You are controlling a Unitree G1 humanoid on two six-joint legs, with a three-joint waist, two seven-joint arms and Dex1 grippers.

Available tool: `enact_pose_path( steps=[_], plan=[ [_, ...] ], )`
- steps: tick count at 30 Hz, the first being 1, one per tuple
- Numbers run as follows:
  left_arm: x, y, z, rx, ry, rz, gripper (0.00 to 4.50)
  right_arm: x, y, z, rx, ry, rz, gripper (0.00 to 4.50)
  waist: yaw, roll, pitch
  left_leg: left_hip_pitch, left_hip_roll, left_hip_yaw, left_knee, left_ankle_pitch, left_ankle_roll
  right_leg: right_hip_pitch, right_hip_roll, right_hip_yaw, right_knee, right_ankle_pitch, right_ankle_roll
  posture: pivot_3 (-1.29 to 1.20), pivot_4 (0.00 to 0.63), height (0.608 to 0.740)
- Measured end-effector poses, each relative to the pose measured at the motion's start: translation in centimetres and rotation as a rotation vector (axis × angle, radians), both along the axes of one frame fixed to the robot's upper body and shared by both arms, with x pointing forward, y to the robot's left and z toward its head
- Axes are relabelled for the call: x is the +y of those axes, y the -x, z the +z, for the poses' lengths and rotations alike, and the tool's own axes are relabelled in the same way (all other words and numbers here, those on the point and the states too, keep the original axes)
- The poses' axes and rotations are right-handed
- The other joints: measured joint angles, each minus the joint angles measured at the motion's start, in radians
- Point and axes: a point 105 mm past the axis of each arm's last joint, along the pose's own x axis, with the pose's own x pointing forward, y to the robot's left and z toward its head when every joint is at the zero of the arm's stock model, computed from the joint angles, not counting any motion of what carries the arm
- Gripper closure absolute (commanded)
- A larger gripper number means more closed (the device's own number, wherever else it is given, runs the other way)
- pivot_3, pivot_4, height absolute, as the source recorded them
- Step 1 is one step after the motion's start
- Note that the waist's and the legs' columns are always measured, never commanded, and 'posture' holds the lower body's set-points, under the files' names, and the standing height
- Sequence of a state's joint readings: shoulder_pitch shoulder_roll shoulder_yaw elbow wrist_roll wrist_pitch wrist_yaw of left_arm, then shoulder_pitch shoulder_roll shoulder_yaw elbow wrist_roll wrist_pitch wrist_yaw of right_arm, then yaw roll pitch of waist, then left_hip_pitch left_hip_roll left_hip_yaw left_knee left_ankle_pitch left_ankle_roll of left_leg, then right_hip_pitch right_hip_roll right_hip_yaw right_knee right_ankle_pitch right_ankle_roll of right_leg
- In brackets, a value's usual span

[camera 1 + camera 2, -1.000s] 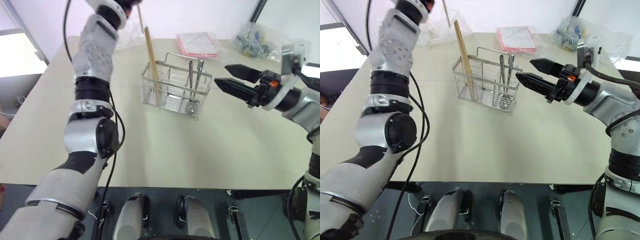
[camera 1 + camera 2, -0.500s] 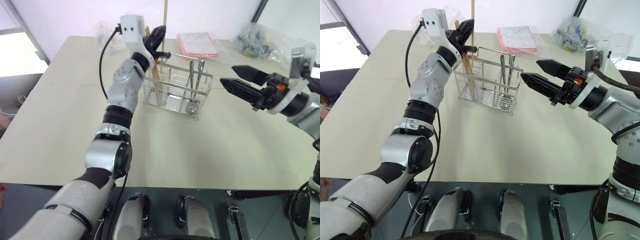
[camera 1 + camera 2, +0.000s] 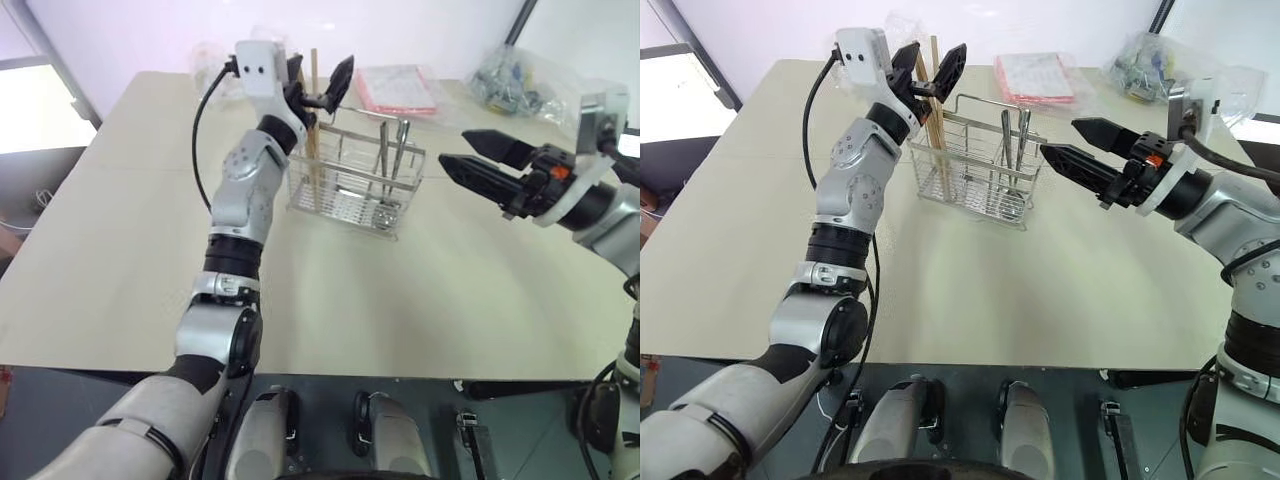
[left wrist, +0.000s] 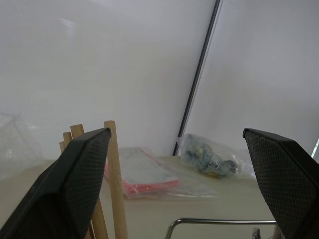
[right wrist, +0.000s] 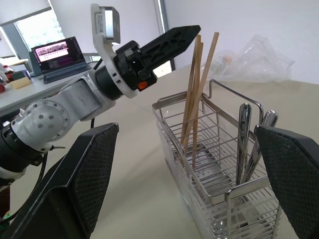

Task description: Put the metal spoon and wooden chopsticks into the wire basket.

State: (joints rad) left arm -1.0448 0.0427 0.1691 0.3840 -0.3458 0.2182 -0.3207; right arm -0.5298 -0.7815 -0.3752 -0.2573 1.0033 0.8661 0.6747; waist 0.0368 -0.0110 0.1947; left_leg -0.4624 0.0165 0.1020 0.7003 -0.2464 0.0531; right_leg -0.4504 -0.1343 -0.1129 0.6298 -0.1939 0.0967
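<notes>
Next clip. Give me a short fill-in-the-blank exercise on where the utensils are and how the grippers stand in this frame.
1. The chopsticks stand in the ____.
2. The left gripper, level with the chopsticks' tops, has its fingers ____.
3. The spoon stands in the basket's end nearer the ____ gripper.
4. The right gripper holds ____.

Missing words: basket; open; right; nothing
</notes>
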Motion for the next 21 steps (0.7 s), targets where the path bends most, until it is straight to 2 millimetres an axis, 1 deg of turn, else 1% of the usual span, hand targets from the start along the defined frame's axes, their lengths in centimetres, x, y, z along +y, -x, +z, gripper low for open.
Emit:
enact_pose_path(
  steps=[1, 4, 6, 7, 9, 10, 11, 12, 13, 14, 15, 16, 18, 21],
  plan=[
    [0.5, 0.3, 0.6, -0.001, -0.008, 0.003, 0.03, 0.1, -0.1, 0.0, 0.001, 0.0, 0.003, 0.0, -0.001, 0.0, 0.0, 0.0, 0.0, 0.0, 0.0, 0.0, 0.0, 0.0, 0.0, 0.0, 0.0, 0.0, 0.0, 0.0, 0.15, 0.699],
    [3.5, 1.3, 3.4, -0.022, -0.055, 0.044, 0.03, 0.1, -0.2, 0.1, -0.008, 0.001, 0.012, 0.0, -0.004, 0.0, 0.0, 0.0, 0.0, 0.0, 0.0, 0.0, 0.0, 0.0, 0.001, 0.0, 0.001, 0.0, 0.0, 0.0, 0.15, 0.699],
    [6.7, 2.1, 5.2, -0.035, -0.135, 0.082, 0.03, -0.3, -0.4, 0.1, -0.012, 0.01, 0.002, 0.0, -0.009, 0.001, 0.0, 0.001, 0.0, 0.0, 0.0, 0.0, 0.0, 0.0, 0.001, 0.0, 0.001, 0.0, 0.0, 0.0, 0.15, 0.699],
    [7.7, 2.5, 5.7, -0.042, -0.175, 0.085, 0.03, -0.5, -0.6, 0.0, -0.014, 0.018, -0.004, 0.0, -0.01, 0.001, 0.0, 0.0, 0.0, 0.0, 0.0, 0.0, 0.0, 0.0, 0.001, 0.0, 0.001, 0.0, 0.0, 0.0, 0.15, 0.699],
    [10.3, 4.0, 6.5, -0.054, -0.326, 0.094, 0.03, -1.0, -0.9, 0.0, -0.018, 0.036, -0.011, 0.0, -0.015, 0.001, 0.0, 0.0, 0.0, 0.0, 0.0, 0.001, -0.001, 0.0, 0.001, 0.0, 0.001, 0.0, 0.0, 0.0, 0.15, 0.699],
    [11.5, 4.9, 6.2, -0.058, -0.446, 0.09, 0.03, -1.1, -1.0, -0.1, -0.02, 0.045, -0.006, 0.0, -0.022, 0.001, -0.001, 0.0, 0.0, 0.001, -0.001, 0.001, -0.002, 0.0, 0.001, 0.0, 0.0, 0.0, 0.0, 0.0, 0.15, 0.699],
    [12.5, 5.8, 5.4, -0.043, -0.56, 0.078, 0.03, -1.5, -1.2, -0.2, -0.017, 0.055, -0.011, 0.0, -0.026, 0.002, -0.001, 0.001, 0.0, 0.001, -0.001, 0.003, -0.005, 0.0, 0.0, 0.0, 0.0, 0.0, 0.0, 0.0, 0.15, 0.699],
    [13.4, 6.4, 4.2, -0.008, -0.656, 0.059, 0.03, -2.2, -1.5, -0.4, -0.006, 0.066, -0.029, 0.0, -0.025, 0.002, -0.001, 0.001, 0.0, 0.002, -0.001, 0.003, -0.007, 0.0, 0.0, 0.0, 0.0, -0.001, 0.0, 0.0, 0.15, 0.699],
    [14.1, 7.0, 2.9, 0.029, -0.738, 0.031, 0.03, -2.4, -1.7, -0.5, -0.005, 0.071, -0.031, 0.0, -0.025, 0.002, -0.001, 0.001, 0.0, 0.001, -0.001, 0.003, -0.007, -0.001, 0.0, 0.0, -0.001, -0.001, 0.0, 0.0, 0.15, 0.699],
    [14.7, 7.6, 1.0, 0.087, -0.826, -0.008, 0.03, -2.7, -1.9, -0.7, -0.003, 0.08, -0.03, 0.0, -0.025, 0.002, -0.001, 0.001, 0.0, 0.001, -0.001, 0.003, -0.007, 0.0, 0.0, 0.0, -0.001, -0.001, -0.001, 0.0, 0.15, 0.699],
    [15.1, 8.0, -0.4, 0.134, -0.87, -0.041, 0.03, -3.1, -2.1, -0.9, 0.007, 0.084, -0.034, 0.0, -0.023, 0.003, -0.001, 0.001, 0.0, 0.001, -0.001, 0.003, -0.007, 0.0, 0.0, 0.0, -0.001, -0.002, -0.003, 0.0, 0.15, 0.699],
    [15.4, 8.2, -1.4, 0.168, -0.894, -0.064, 0.03, -3.1, -2.3, -1.2, 0.015, 0.097, -0.028, 0.0, -0.022, 0.002, -0.001, 0.0, 0.0, 0.0, -0.001, 0.003, -0.007, -0.001, 0.0, 0.0, -0.002, -0.003, -0.004, 0.0, 0.15, 0.699],
    [15.4, 8.5, -2.2, 0.197, -0.904, -0.093, 0.03, -3.0, -2.5, -1.7, 0.025, 0.117, -0.01, 0.0, -0.02, 0.002, -0.001, -0.001, 0.0, 0.0, -0.001, 0.002, -0.005, -0.001, 0.0, 0.0, -0.002, -0.003, -0.004, 0.0, 0.15, 0.699],
    [14.8, 9.0, -1.8, 0.182, -0.905, -0.101, 0.03, -2.7, -2.7, -2.3, 0.037, 0.139, 0.011, 0.0, -0.025, 0.002, 0.0, -0.001, 0.0, 0.0, -0.001, 0.001, -0.004, -0.002, -0.001, 0.0, -0.002, -0.002, -0.003, 0.0, 0.15, 0.699]
  ],
)
